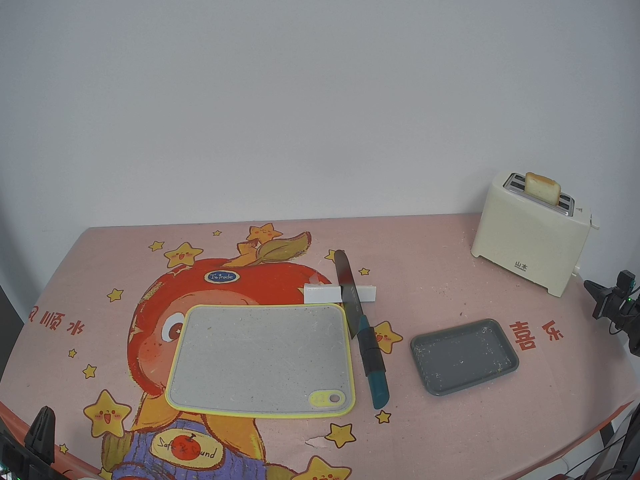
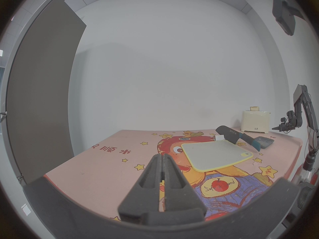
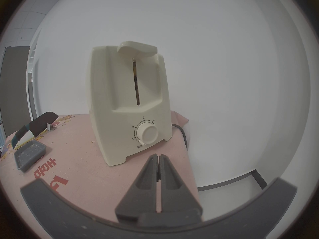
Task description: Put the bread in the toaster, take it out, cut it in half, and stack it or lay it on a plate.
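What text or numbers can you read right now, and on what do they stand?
"1", "2", "3", "4": around the toaster's dial.
Print under the dial: too small to read.
Mark on the toaster's front: "山本".
Tablecloth characters, oval label and apple banner: "顺水" and "喜乐", "Twinkle", "Safe … Sound".
Kitchen knife blade print: blurred.

High head camera; low wrist cameras, right nearest shared toaster (image 3: 128, 103)

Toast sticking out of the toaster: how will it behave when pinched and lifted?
The bread looks browned, so it is probably fairly stiff but crumbly; crumbs dot the table. It is likely light and crushable under a hard pinch. It stands in the toaster slot with its top exposed, so it should lift straight out.
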You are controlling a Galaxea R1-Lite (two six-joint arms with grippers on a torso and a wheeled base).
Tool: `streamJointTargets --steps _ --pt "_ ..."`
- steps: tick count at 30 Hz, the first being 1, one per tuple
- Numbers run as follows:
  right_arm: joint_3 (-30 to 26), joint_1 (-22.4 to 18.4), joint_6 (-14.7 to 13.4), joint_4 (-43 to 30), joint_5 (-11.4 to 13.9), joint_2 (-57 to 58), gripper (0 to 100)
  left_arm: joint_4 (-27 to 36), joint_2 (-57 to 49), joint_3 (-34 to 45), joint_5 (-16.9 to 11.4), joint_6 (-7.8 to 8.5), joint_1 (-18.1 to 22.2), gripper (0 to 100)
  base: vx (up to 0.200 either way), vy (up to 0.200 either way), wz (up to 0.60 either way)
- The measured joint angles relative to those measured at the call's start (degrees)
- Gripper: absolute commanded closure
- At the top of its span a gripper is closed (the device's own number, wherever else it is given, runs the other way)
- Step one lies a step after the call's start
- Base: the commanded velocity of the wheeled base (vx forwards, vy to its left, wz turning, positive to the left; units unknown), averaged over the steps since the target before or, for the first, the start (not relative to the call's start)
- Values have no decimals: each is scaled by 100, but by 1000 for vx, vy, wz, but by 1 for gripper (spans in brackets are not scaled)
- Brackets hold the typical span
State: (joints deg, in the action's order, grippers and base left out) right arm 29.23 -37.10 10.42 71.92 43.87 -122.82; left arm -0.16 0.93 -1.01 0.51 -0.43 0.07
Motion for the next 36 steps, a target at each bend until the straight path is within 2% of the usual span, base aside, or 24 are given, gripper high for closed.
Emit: streamJointTargets --steps 7,36 --pt "6 185 0 72 -195 -94 100 0 0 0 4 0 0 100 0 0 0" --pt "235 356 -132 101 -288 -254 100 0 0 0 4 0 0 100 0 0 0"
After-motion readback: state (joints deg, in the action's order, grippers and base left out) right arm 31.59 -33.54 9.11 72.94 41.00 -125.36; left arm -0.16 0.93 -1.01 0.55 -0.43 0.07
